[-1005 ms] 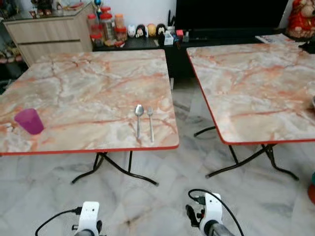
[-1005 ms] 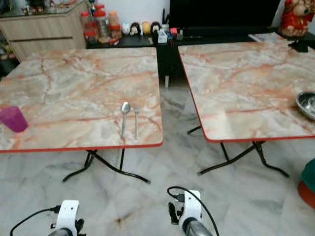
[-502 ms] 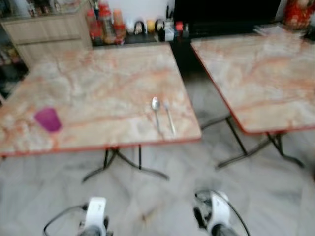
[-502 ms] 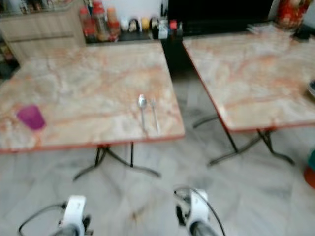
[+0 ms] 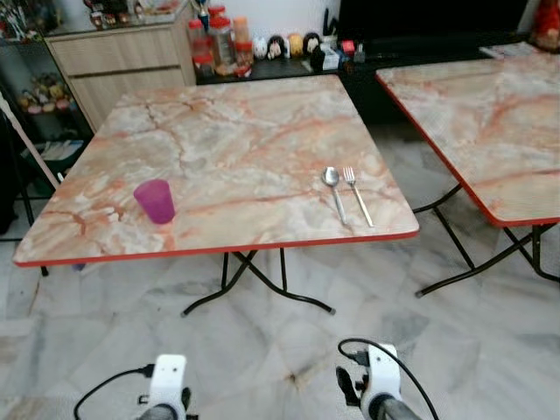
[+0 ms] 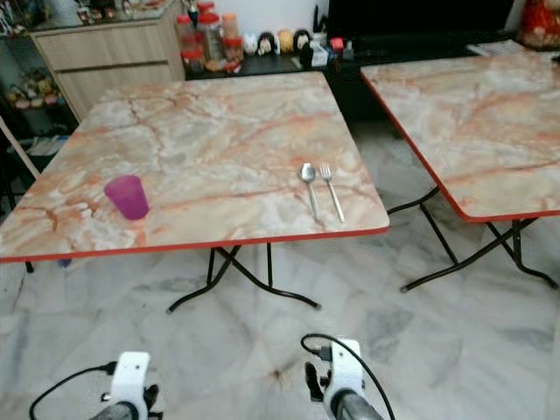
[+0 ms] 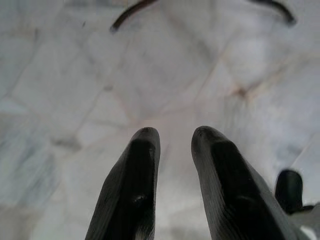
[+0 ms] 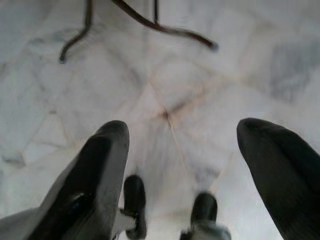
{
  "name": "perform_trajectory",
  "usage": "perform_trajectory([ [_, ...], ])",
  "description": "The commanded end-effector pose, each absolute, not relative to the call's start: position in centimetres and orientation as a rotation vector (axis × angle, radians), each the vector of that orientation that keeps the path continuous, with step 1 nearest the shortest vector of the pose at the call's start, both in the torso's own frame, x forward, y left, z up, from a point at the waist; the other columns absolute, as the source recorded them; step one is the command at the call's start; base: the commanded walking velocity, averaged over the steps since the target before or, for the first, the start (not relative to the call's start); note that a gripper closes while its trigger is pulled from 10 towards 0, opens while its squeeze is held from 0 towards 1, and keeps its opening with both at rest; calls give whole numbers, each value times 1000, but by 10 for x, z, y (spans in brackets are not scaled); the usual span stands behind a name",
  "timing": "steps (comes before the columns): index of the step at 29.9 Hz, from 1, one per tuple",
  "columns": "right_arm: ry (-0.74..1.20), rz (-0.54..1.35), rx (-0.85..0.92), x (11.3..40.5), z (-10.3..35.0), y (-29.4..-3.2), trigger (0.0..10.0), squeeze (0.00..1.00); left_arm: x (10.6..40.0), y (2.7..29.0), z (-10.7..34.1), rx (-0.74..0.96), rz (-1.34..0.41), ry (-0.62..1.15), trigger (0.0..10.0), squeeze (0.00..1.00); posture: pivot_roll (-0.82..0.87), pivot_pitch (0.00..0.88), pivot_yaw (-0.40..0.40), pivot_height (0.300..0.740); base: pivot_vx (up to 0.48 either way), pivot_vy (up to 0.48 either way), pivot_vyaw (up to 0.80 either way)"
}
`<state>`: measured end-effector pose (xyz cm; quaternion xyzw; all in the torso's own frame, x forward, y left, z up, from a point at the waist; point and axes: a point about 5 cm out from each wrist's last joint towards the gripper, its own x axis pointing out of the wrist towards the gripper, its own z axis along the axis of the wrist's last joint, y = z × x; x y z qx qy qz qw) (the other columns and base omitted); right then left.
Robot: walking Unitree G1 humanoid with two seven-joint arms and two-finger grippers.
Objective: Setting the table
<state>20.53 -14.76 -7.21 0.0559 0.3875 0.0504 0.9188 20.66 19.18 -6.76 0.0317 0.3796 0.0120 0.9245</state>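
We stand back from worktop (image 5: pixel 219 140), both arms hanging low over floor (image 5: pixel 262 359); nothing held: left tool (image 7: pixel 172 137) narrowly parted, empty; right tool (image 8: pixel 182 145) spread wide, empty. Spoon (image 5: pixel 333 188) and fork (image 5: pixel 356 194) lie side by side near right front edge, likely one place setting; purple cup (image 5: pixel 155 200) well apart at left front, probably still to be moved beside them

Head stereo pair looks forward-down; both share marble table (image 5: pixel 227 157) mid-frame and floor (image 5: pixel 262 350) below. Wrist cameras face down along fingers, near that floor.
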Motion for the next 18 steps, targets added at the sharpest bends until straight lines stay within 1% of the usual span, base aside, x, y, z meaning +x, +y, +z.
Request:
perform_trajectory([
  [1,748,132,97,215,-66,-142,10000,0,210,196,-64,70,36,747,10000,0,40,0,38,740,0,0,0],
  [3,684,172,52,224,-58,-139,10000,0,213,199,-60,57,60,700,10000,0,52,0,35,740,0,0,0],
  [5,652,204,18,227,-55,-137,10000,0,214,202,-58,48,77,669,10000,0,56,0,33,740,0,0,0],
  [8,563,261,-97,234,-47,-135,10000,0,219,206,-50,55,93,585,10000,0,66,0,30,740,0,0,0],
  [10,557,263,-104,235,-46,-135,10000,0,219,206,-50,54,93,579,10000,0,66,0,30,740,0,0,0],
  [11,484,277,-143,242,-38,-132,10000,0,224,208,-43,60,108,517,10000,0,66,0,29,740,0,0,0],
  [15,343,317,-207,256,-20,-122,10000,0,235,212,-25,54,154,374,10000,0,65,0,28,740,0,0,0],
  [18,302,321,-203,260,-15,-120,10000,0,238,213,-21,56,158,342,10000,0,65,0,28,740,0,0,0],
])
